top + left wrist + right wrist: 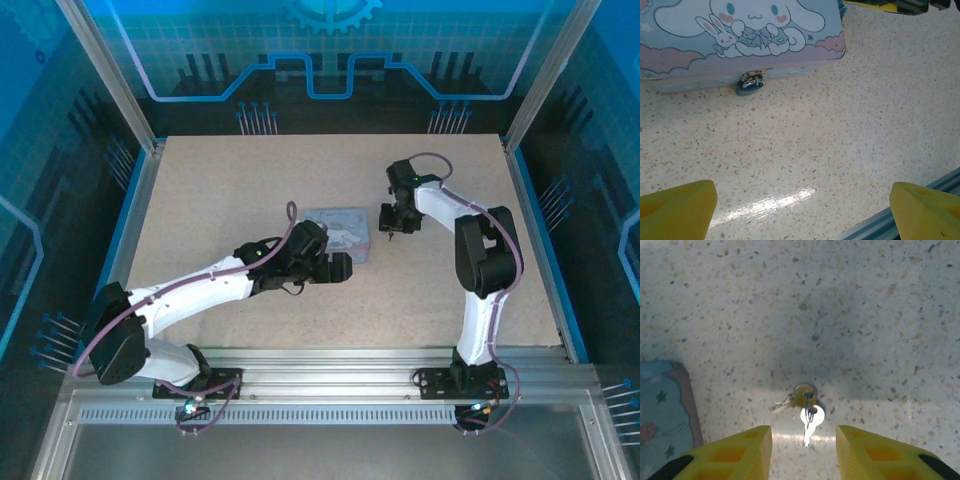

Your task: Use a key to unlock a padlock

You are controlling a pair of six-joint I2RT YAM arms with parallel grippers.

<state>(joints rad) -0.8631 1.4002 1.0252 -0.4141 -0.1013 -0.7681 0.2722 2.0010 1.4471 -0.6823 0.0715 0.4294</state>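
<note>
Two grippers, the left spread wide and the right partly open, with nothing in them. Our right gripper [802, 436] hangs over the key [810, 421], which lies flat on the speckled table [875, 315] just ahead of the fingertips and roughly centred in the gap. Its blade points back at us, and a second key's round brassy head [805, 394] sits at the far end. The tin box [660, 405] is off to that gripper's left.

We reckon the key is light, thin, stiff and slick. It'll probably skate or flip if we clip only one edge. Our best bet is pinching the round head near the second key, edge to edge, fingertips right down at the table.

Our left gripper [800, 212] is well back from the padlock [751, 85], which hangs at the box's front clasp, ahead and to the left. It looks small and dangly, so it'll likely swing unless held steady.
</note>
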